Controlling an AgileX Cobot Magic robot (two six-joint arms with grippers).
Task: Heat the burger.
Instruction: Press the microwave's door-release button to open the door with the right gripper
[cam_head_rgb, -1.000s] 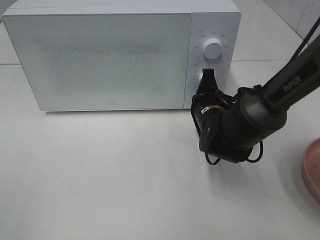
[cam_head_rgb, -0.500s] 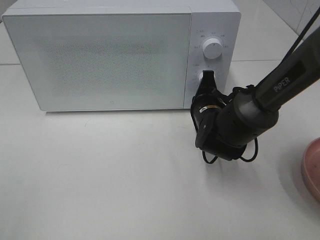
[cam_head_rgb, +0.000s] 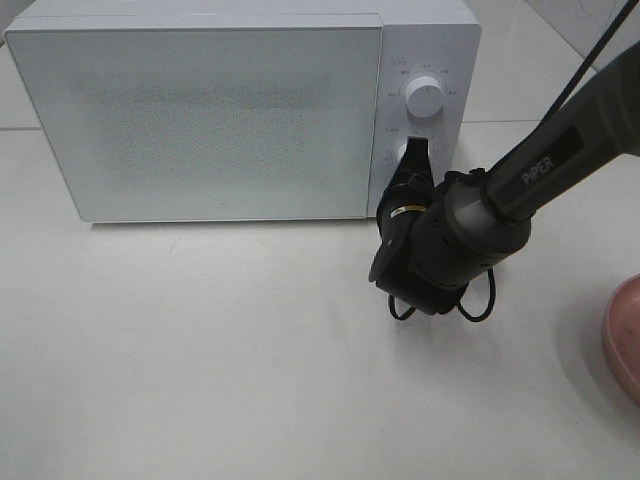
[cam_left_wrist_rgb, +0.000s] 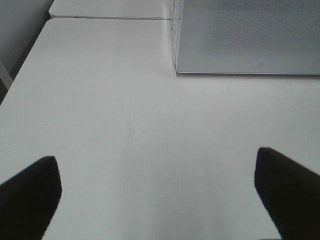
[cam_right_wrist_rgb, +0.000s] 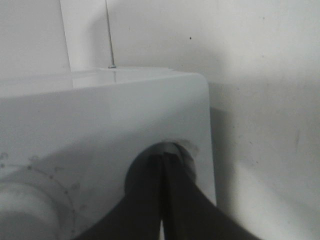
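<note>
From high: shows the microwave at the far side of the surface, door closed. Shows the right gripper reaching in from the right, jaws pressed together with nothing between them, tips at the lower door button, below the upper knob. Shows a slice of pink plate at the right edge, bare where visible. Shows no burger anywhere.

From the left wrist: shows the left gripper spread wide over bare surface, holding nothing, with a near corner of the microwave ahead. No burger here either.

From the right wrist: shows the dark fingertips shut tight, meeting right at the shadowed lower button. Cannot tell whether the tips push the button in or merely rest against its face.

Risks, as judged: closed tips sliding across the button on the push, leaving the door shut and the burger cold. Pressing too hard to get purchase, shoving the microwave back. Pressing too lightly, the door not opening.
</note>
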